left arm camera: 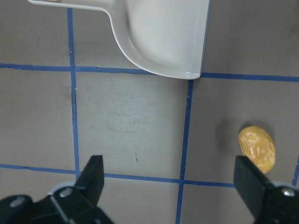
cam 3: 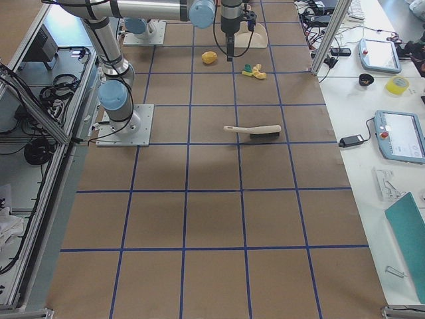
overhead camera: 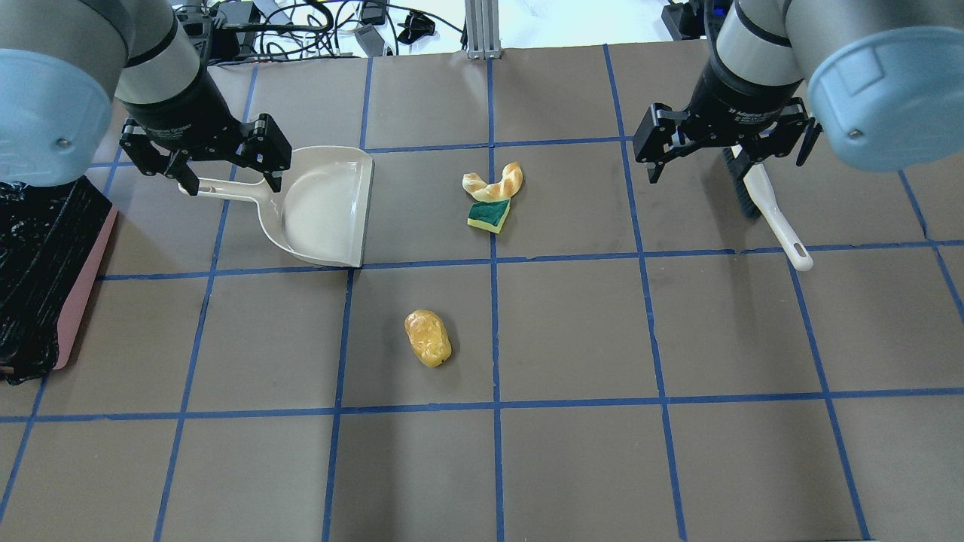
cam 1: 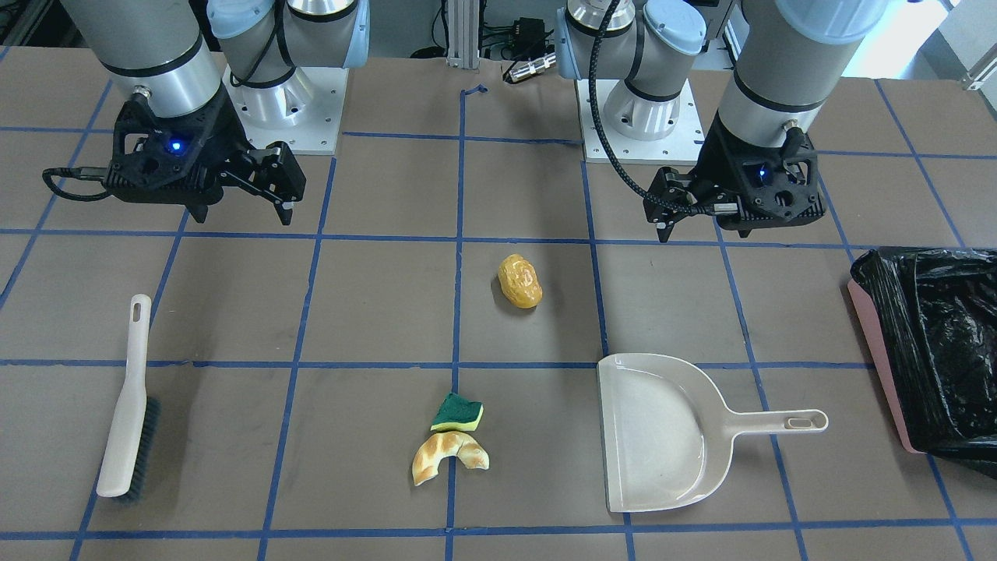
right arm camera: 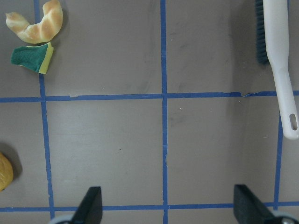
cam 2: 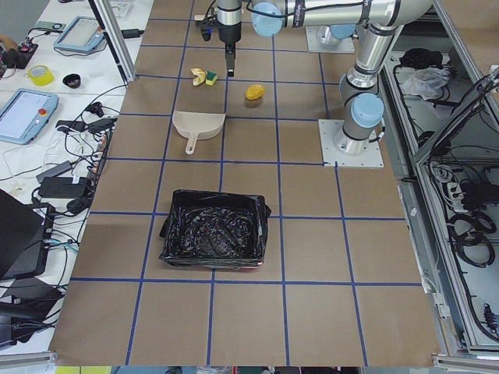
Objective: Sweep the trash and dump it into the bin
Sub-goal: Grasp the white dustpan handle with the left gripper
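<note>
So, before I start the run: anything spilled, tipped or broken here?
Nothing stands out: the dustpan lies flat and empty, the brush lies flat, the bin stands upright, and potato, sponge and bread lie on the table.

Both UR5e units, left arm (cam 1: 779,70) and right arm (cam 1: 148,39), same build: silver-grey metal tubes, black bands at the joints, pale blue round plastic joint caps (overhead camera: 874,98) with one small screw each. White square metal base plates (cam 1: 311,117) with rows of bolt holes. Black wrist housings, each with a lit blue LED (cam 1: 176,145). The left gripper (overhead camera: 232,186) and right gripper (overhead camera: 729,164) are black two-finger linkage types; the white lettering (overhead camera: 742,114) on the body is too small to read. Black braided hose (cam 1: 604,132) on the left arm, thin black cable loop (cam 1: 62,183) at the right wrist.
</note>
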Robot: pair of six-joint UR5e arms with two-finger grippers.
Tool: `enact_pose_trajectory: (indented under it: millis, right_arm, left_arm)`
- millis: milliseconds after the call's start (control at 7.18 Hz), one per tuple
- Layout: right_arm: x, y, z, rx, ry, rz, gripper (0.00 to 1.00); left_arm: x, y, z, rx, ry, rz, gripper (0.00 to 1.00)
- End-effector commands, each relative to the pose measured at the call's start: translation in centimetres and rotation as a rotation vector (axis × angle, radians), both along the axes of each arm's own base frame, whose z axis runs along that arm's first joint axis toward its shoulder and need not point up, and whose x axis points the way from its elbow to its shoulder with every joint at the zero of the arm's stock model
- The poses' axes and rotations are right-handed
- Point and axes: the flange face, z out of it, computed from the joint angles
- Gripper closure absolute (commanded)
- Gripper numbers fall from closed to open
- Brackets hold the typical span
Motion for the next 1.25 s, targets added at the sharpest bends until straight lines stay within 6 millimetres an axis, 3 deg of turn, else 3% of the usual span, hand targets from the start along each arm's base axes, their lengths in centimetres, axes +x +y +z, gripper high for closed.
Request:
enact_pose_trajectory:
  millis: [0,557,1115]
  right_arm:
    - [0.0,0.0,-0.1,0.003,-0.002,0.000,0.00]
    - [0.0,0.0,-0.1,0.003,-0.001,0.000,0.00]
    - [0.0,0.1,-0.3,0.006,-0.001,0.003,0.00]
  left_arm:
    - [0.0,0.1,-0.2,0.007,0.000,-0.004,0.00]
    - [0.8,-1.2,-1.4,0.016,0.005,0.077,0.00]
    - [5.1,-4.3,-2.9,-0.081,0.001,0.385,0.00]
